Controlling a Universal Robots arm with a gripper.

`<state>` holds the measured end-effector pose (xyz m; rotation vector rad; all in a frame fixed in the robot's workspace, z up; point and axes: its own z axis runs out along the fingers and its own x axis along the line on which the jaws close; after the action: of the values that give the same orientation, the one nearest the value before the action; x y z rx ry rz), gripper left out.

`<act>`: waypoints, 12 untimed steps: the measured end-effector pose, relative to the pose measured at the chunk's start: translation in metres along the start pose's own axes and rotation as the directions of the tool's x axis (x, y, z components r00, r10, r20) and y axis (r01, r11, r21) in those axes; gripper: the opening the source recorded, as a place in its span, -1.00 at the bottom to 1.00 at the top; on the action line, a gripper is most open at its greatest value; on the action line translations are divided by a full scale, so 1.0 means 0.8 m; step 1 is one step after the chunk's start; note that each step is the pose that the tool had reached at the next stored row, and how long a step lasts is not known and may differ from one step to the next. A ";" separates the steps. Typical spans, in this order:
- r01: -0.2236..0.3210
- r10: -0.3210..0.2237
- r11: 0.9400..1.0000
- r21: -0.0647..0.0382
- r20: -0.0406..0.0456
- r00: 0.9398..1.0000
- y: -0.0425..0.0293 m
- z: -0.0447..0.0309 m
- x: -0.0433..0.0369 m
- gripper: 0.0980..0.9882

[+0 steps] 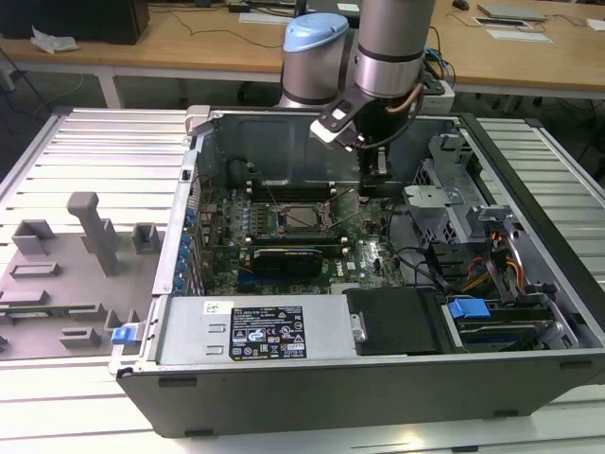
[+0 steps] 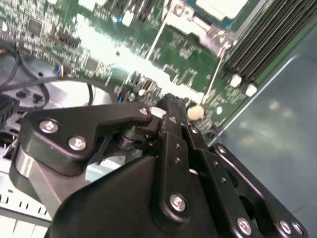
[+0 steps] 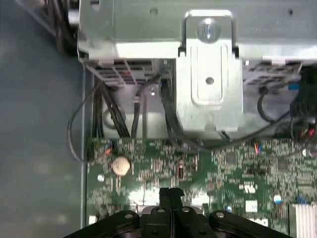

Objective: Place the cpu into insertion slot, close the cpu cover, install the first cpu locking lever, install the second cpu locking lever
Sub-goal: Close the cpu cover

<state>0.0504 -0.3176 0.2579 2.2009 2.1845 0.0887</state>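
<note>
Cpu (image 1: pixel 301 219), a dull silver flat square chip, lies in the black-framed square insertion slot (image 1: pixel 281 223). Black fingers (image 3: pixel 165 196) are pressed together and hold nothing, near a thin steel wire locking lever (image 2: pixel 218 63). We judge that lever springy and slippery, best pushed near its free end.

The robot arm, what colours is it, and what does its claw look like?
The arm is a fat silvery-grey tube with a dark band, and its round joint wears a light blue cap. A black cable loops beside the wrist. The claw is black, made of flat linked bars dotted with shiny silver screws.
</note>
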 end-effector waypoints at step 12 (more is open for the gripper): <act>0.000 0.000 1.000 0.000 0.000 1.000 0.0028 0.0187 0.000 -0.98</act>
<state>0.0537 -0.3176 0.2431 2.2010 2.1844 0.0888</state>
